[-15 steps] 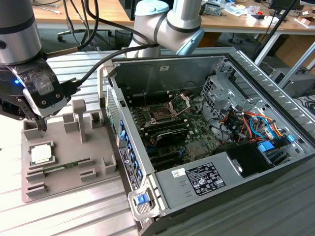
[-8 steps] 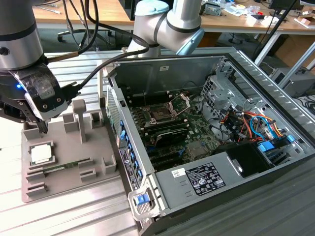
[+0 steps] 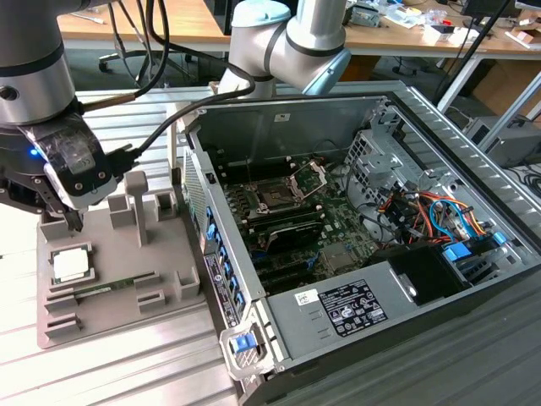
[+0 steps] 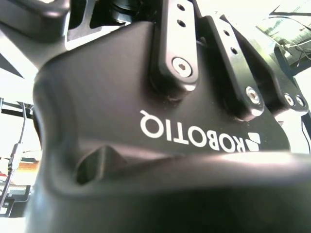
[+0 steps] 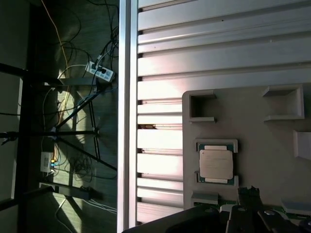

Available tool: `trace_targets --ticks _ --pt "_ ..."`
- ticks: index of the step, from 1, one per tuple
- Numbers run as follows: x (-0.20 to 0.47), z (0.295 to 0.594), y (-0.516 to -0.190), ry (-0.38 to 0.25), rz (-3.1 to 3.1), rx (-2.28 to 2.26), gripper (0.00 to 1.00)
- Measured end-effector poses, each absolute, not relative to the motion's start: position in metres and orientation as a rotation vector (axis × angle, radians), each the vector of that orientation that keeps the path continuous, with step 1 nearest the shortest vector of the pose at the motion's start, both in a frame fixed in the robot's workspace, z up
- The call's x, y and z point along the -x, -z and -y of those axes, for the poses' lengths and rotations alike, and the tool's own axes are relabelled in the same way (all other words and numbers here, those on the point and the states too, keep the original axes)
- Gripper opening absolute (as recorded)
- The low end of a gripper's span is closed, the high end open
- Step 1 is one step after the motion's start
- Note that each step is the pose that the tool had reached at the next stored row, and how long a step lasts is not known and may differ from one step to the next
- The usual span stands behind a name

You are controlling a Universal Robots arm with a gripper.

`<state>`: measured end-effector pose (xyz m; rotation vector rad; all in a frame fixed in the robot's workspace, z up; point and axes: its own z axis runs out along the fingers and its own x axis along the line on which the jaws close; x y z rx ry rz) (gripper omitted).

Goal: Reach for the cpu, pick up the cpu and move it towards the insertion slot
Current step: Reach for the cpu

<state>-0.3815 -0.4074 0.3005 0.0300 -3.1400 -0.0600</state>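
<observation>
Hovering end effector hangs near the cpu.

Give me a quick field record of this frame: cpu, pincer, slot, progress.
cpu: flat in a recess of the grey tray, not lifted
pincer: above the tray, nearest the cpu, apart from it
insertion slot: on the green board inside the open computer case, to the exterior view's right of the tray
progress: cpu not yet picked up
</observation>
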Motion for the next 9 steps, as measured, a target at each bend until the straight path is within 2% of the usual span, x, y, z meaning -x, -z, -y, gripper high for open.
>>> trace_targets --ticks 9 --pt "0.3815 0.4074 -0.2988 0.060 3.140 -0.030 0.10"
